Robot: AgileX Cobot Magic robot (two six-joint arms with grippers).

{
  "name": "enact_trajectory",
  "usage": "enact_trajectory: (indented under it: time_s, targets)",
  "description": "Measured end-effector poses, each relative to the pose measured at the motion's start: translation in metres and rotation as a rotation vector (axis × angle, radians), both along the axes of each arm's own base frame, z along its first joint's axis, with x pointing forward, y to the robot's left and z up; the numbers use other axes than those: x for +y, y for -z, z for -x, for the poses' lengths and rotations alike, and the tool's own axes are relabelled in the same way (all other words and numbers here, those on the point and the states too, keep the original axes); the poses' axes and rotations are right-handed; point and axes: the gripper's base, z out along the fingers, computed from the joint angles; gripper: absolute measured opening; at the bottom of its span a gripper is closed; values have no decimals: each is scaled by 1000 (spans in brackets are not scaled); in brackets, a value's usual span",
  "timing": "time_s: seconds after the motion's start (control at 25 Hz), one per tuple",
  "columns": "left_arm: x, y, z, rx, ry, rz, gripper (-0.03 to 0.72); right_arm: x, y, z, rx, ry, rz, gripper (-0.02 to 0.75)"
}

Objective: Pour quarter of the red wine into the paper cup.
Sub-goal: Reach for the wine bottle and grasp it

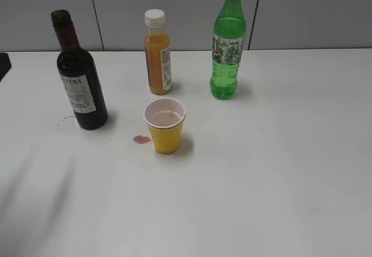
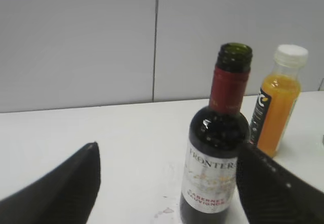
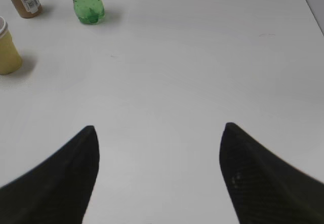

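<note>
1. The wine bottle point(image 1: 81, 85) stands upright on the table point(image 1: 279, 170) at left, uncapped, its long axis vertical, mouth up and label facing the camera.
2. The yellow cup point(image 1: 165, 125) sits just right of it and nearer the camera, mouth up, with pale pink liquid inside; a small red spill point(image 1: 141, 139) lies by its base.
3. The left gripper point(image 2: 167, 183) is spread wide, empty, the bottle between and beyond its fingers; the right gripper point(image 3: 159, 176) is also spread, over bare table.
4. Judgement: pouring is still to come; grip below the shoulder and tilt slowly, neck over the cup's centre, to avoid another drip.
</note>
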Motion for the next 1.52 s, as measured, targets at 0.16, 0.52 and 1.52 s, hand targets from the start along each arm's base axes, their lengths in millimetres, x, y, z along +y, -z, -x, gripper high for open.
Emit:
enact_trajectory:
  time_s: [0.16,0.52,1.52]
  targets:
    - [-6,16,-12,15,49,21,610,0,0,0,0,0,0,561]
    - [-22,68,-38,57,195,-8,633,0,0,0,-2,0,0,561]
    - [-31,134,-100,61,201,44,689,0,0,0,-6,0,-1,561]
